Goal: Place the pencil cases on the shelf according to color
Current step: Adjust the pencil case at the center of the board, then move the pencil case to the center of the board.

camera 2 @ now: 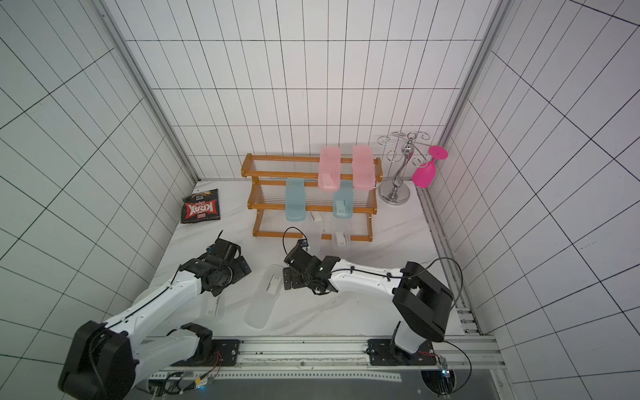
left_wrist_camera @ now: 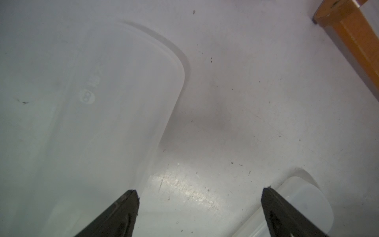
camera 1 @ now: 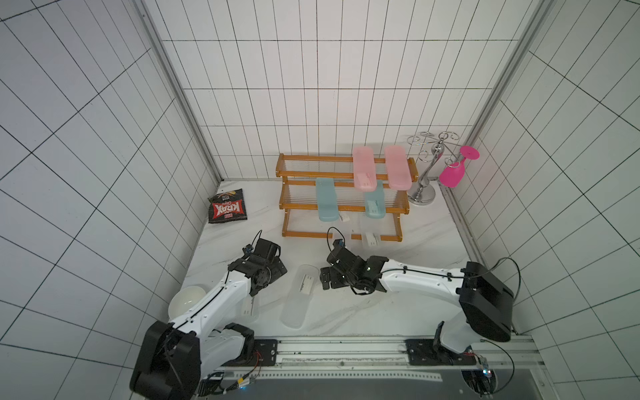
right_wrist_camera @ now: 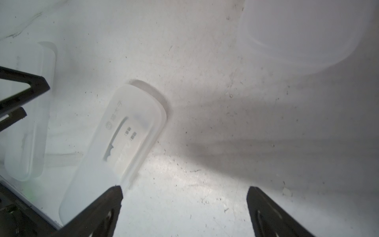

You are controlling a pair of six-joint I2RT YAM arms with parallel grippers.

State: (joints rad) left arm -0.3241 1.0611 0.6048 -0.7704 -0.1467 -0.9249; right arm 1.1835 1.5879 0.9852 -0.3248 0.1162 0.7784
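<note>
— Frosted plastic, that long box between the two arms: is it held?

— No. The frosted case (camera 1: 297, 299) lies flat on the table (camera 1: 398, 249), slanted, its white label (camera 1: 304, 285) at the end nearer the shelf (camera 1: 313, 160). The right claw (right_wrist_camera: 184, 190) is spread wide and grips nothing; only bare tabletop shows between its fingers.

— So where does the case sit against that claw?

— Off to one side, outside the gap. In the right wrist view it runs up alongside one finger, and its near end slips out of sight behind that fingertip. It may be touching there, but the view is too blurred to tell.

— And the left claw (left_wrist_camera: 200, 190)?

— Also released, jaws wide over bare table, with a frosted box just outside each finger. A second frosted case (camera 1: 251, 304) lies partly under the left arm in both top views.

— What is on the shelf?

— Two pink cases (camera 1: 363, 169) lie side by side across the top tier toward its right end, overhanging the front rail. Two teal cases (camera 1: 326, 201) lie across the middle tier, well apart. Two clear cases rest on the bottom tier, one with its label poking past the front rail.
</note>
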